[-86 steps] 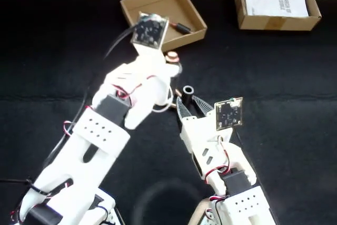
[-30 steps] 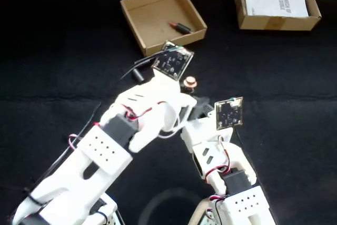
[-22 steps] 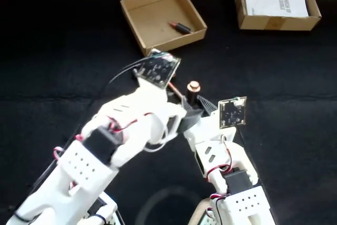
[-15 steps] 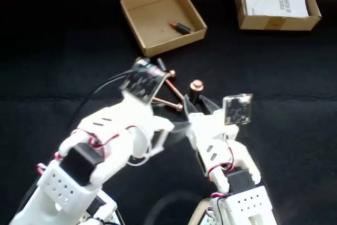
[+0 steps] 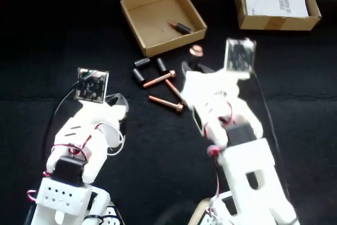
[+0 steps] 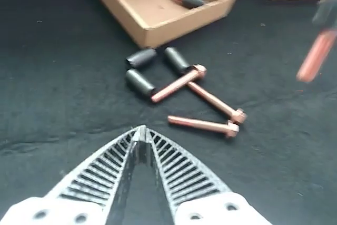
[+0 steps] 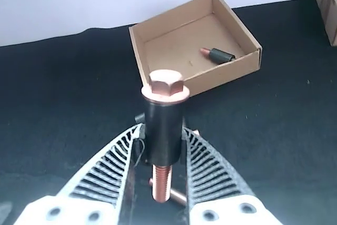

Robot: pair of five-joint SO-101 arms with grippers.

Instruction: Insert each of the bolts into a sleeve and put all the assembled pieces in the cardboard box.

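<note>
The cardboard box [image 5: 176,42] sits near the far edge of the bench [image 5: 47,35] and holds one assembled piece [image 5: 180,26] close to a side wall. Just in front of the box lie three loose sleeves [image 5: 138,76] and three bare bolts [image 5: 165,103]. The right gripper [image 7: 162,133] clamps a sleeved bolt [image 7: 164,122] upright, close to the box. The left gripper [image 6: 141,131] has its jaws closed on nothing and sits toward the bench's front edge. A second box [image 5: 276,23] near the far right corner holds a printed sheet [image 5: 276,1].

We hold sleeved bolt [image 7: 164,125] upright; three copper bolts [image 6: 202,125], three black sleeves [image 6: 139,81] loose near cardboard box [image 5: 171,41] containing one assembled piece [image 5: 180,27].
</note>
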